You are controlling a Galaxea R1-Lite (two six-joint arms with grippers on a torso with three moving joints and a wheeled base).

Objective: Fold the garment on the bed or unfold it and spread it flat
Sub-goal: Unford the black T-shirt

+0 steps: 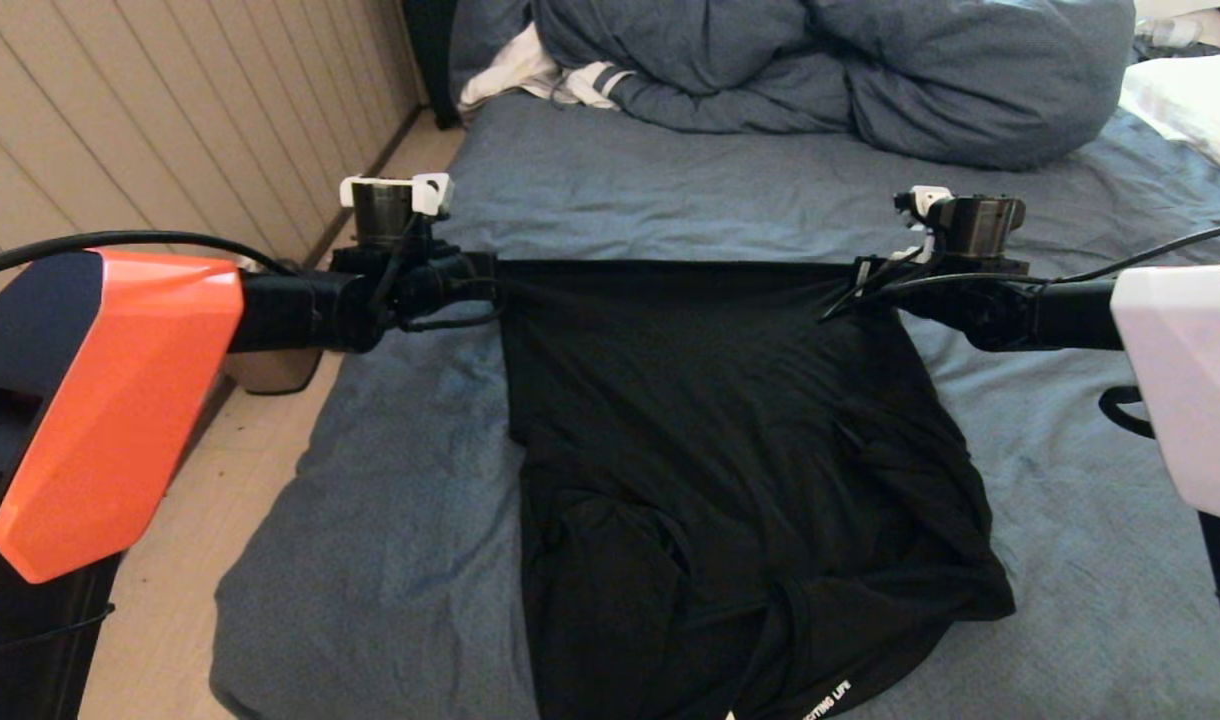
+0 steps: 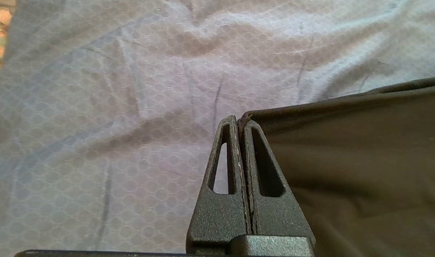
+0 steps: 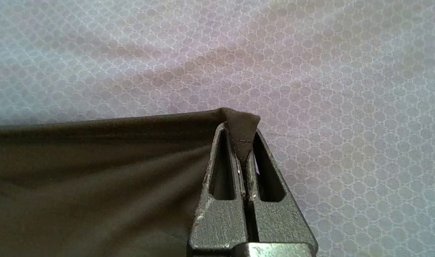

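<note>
My left gripper and right gripper pinch the shirt's top corners; its lower hem is cut off at frame bottom.

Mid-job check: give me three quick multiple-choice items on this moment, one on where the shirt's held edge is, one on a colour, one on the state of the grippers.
1. Where is the edge of the garment that is stretched taut?
A. Between the two grippers, on the side toward the duvet
B. Hanging off the bed's near side
C. Under the white pillow

2. What colour is the fabric covering the bed?
A. White
B. Blue-grey
C. Red

3. How do the left gripper and right gripper stand?
A. Both open above the cloth
B. Only the left one grips
C. Both shut on a corner of the garment

Answers: 1 A, the straight edge runs from one gripper to the other in the head view. 2 B, blue-grey cloth surrounds the shirt. 3 C, each wrist view shows black cloth pinched between closed fingers.
</note>
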